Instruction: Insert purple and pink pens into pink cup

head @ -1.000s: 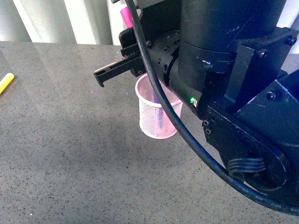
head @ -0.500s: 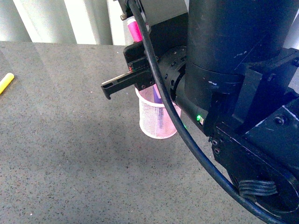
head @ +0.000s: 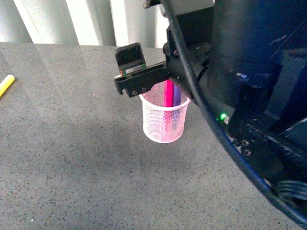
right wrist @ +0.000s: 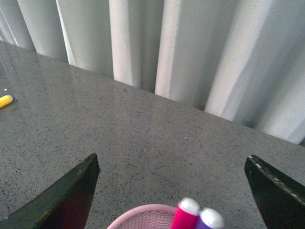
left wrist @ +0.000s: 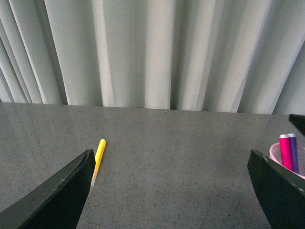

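Note:
The pink cup (head: 163, 125) stands upright on the grey table, and both pens stand in it side by side. The pink pen (head: 169, 94) and the purple pen (head: 177, 96) stick out above the rim. My right gripper (head: 135, 71) hovers just above the cup, open and holding nothing. In the right wrist view the pink pen (right wrist: 185, 214) and purple pen (right wrist: 208, 220) show their pale caps over the cup's rim (right wrist: 138, 213), below the open right gripper (right wrist: 171, 191). My left gripper (left wrist: 169, 191) is open over bare table, with the cup (left wrist: 275, 151) off to one side.
A yellow marker (head: 5, 85) lies on the table far to the left, also the yellow marker (left wrist: 98, 153) in the left wrist view. Pale curtains (left wrist: 152, 52) hang behind the table's far edge. My right arm's dark body (head: 249, 96) fills the right of the front view.
The pink pen, held high above the cup by my right gripper earlier, now stands in the cup beside the purple one. The right gripper has let go and shifted right.

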Action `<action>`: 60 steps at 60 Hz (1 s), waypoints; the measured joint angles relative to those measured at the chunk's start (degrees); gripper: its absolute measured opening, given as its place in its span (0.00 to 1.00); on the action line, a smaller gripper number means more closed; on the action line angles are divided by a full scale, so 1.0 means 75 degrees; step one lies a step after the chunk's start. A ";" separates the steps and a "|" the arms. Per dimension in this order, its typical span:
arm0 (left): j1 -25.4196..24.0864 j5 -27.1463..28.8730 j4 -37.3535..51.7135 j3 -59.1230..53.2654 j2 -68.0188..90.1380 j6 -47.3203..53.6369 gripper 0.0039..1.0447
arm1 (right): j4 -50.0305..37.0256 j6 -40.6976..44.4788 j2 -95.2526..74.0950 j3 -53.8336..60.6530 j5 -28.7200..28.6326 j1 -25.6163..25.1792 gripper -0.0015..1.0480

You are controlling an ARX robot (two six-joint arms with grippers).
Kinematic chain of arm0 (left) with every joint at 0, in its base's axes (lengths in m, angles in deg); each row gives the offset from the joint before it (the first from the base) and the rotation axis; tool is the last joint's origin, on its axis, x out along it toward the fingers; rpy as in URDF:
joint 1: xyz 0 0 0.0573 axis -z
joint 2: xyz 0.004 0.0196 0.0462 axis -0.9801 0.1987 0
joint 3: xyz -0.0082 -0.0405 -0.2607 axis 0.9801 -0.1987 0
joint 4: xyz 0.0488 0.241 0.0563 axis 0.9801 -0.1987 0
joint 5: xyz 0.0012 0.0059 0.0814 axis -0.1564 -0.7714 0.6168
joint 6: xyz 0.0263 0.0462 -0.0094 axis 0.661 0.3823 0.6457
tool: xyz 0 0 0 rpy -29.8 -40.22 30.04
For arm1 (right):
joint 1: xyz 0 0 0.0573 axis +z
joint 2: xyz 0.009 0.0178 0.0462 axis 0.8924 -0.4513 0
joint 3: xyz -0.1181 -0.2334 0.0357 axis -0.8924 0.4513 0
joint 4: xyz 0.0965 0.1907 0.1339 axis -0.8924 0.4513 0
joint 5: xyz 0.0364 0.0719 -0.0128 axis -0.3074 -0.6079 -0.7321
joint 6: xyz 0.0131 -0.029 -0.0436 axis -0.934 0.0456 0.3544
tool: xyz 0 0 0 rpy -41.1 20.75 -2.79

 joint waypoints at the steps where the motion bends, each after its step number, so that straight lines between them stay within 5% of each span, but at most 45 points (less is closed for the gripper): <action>1: 0.0000 0.0000 0.0000 0.0000 0.0000 0.0000 0.94 | 0.0245 -0.0079 0.0262 0.0105 0.0052 -0.0029 0.93; 13: 0.0000 0.0000 0.0000 0.0000 0.0000 0.0000 0.94 | 0.4473 -0.1626 0.4546 0.1684 0.1070 -0.0854 0.93; 18: 0.0000 0.0003 0.0000 0.0000 0.0000 0.0000 0.94 | 0.4951 -0.1789 0.5135 0.1961 0.1160 -0.0970 0.93; 24: 0.0000 -0.0006 0.0000 0.0000 0.0000 0.0000 0.94 | 0.4943 -0.1865 0.5141 0.1970 0.1113 -0.0962 0.93; 30: 0.0000 0.0003 0.0000 0.0000 0.0000 0.0000 0.94 | 0.2183 -0.0968 0.4849 0.2876 0.1393 -0.1110 0.78; 36: 0.0000 0.0023 0.0000 0.0000 0.0000 0.0000 0.94 | 0.0784 -0.0431 0.5205 0.3558 0.1148 -0.1472 0.63; 55: 0.0000 0.0003 0.0000 0.0000 -0.0003 0.0000 0.94 | 0.1209 -0.0114 0.7152 0.4768 -0.0026 -0.2716 0.05; 60: 0.0000 -0.0003 0.0000 0.0000 -0.0003 0.0000 0.94 | 0.1241 -0.0087 0.7376 0.5021 -0.0221 -0.2938 0.03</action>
